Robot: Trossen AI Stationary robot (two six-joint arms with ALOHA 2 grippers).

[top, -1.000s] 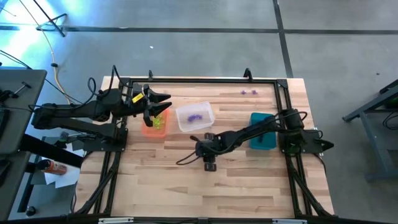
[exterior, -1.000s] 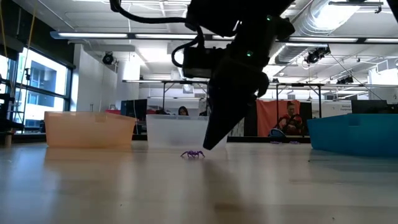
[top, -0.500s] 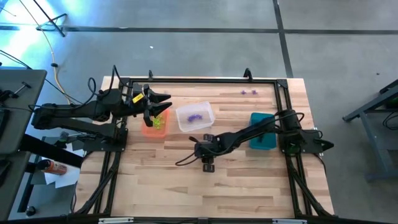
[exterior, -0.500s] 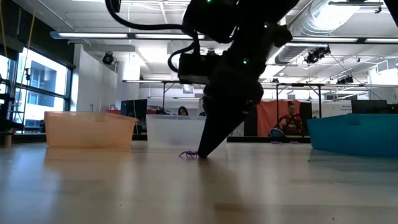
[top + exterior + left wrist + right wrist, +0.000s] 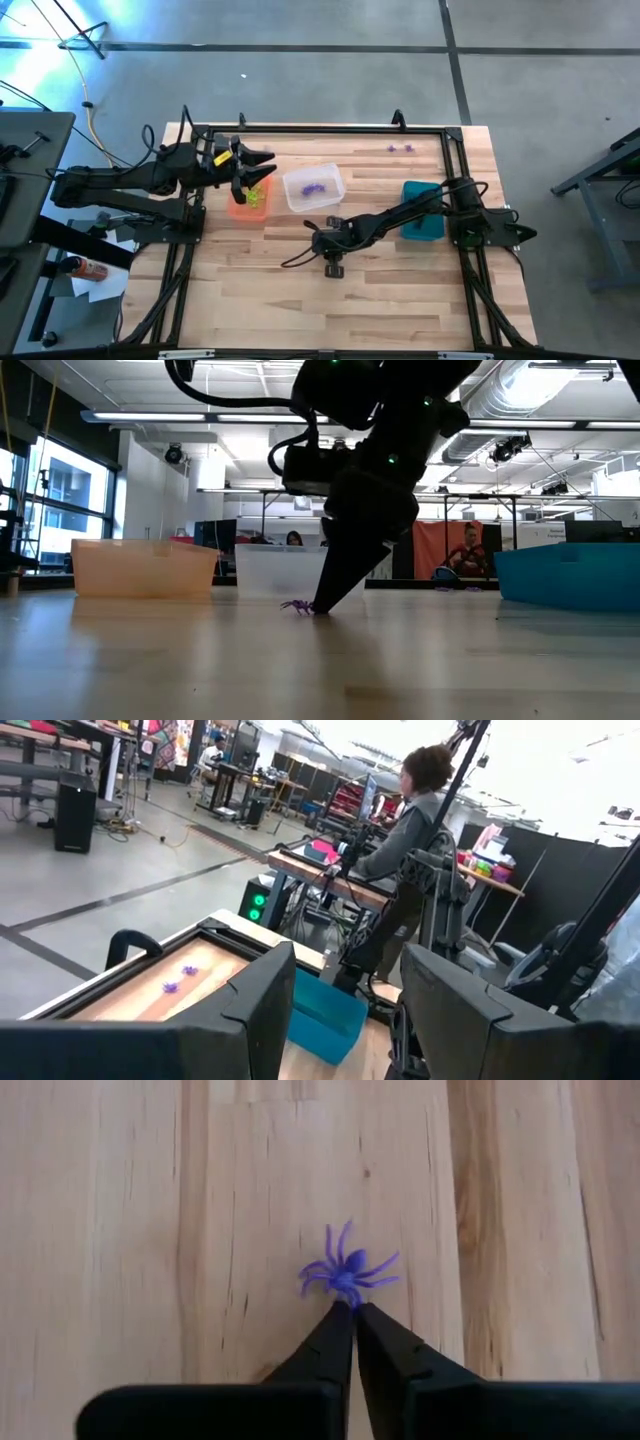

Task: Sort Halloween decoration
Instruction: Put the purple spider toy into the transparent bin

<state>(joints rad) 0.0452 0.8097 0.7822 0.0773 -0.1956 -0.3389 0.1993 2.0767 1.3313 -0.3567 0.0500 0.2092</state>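
Note:
A purple spider trinket [image 5: 346, 1274] lies on the wooden table, left of the middle. My right gripper [image 5: 351, 1312] slants down onto it, fingers shut; the low view shows the tips [image 5: 318, 606] at the table beside the spider [image 5: 299, 606]. My left gripper [image 5: 268, 161] waits open and level above the orange bin [image 5: 240, 209], which holds yellow-green trinkets [image 5: 256, 196]. The clear bin [image 5: 299, 200] holds purple ones [image 5: 315, 186]. Two more purple trinkets [image 5: 400, 149] lie at the far right. My right gripper pinches the spider's near end [image 5: 347, 1292] between its two fingertips, at their very free ends. The fingers [image 5: 322, 1342] come slanting down from the table's right. The spider still lies flat on the table, legs spread beyond the tips.
A teal bin [image 5: 421, 212] stands by the right arm's base. A black frame [image 5: 320, 129] runs round the table's far edge and sides. Bare wood stretches toward the near edge. A person sits at a desk beyond the table [image 5: 415, 820].
My right gripper has sunk a little and edged toward the table's left, bringing its tips down to the table at the purple spider. The spider has slid slightly leftward with the tips and stays on the wood.

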